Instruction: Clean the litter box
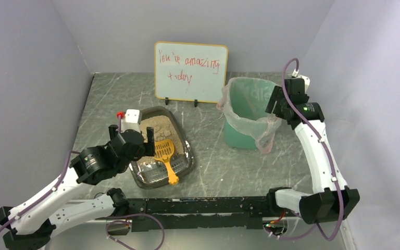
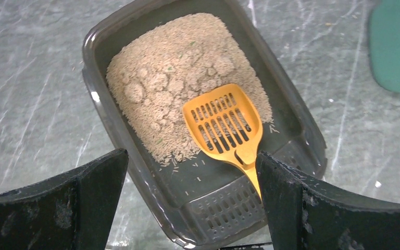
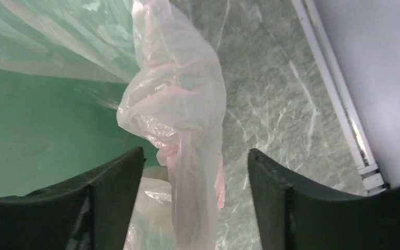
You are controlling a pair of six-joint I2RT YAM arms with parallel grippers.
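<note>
The litter box (image 1: 159,180) is a shallow dark tray left of the table's centre, with its ridged grate end nearest the arms. In the left wrist view the litter box (image 2: 100,101) holds tan litter (image 2: 172,78) heaped at its far end. An orange slotted scoop (image 2: 224,122) lies in the box, head on the litter, handle over the grate; it also shows from above (image 1: 165,152). My left gripper (image 1: 133,139) hovers open and empty above the box (image 2: 190,159). My right gripper (image 1: 276,110) is open at the green bin's right rim, its jaws straddling a hanging fold of clear liner (image 3: 187,104) without gripping it.
The tall green bin (image 1: 247,112) with its clear liner stands right of centre; its wall shows in the right wrist view (image 3: 41,120). A small whiteboard (image 1: 190,72) with red writing stands at the back. Grey walls close in the left, back and right sides.
</note>
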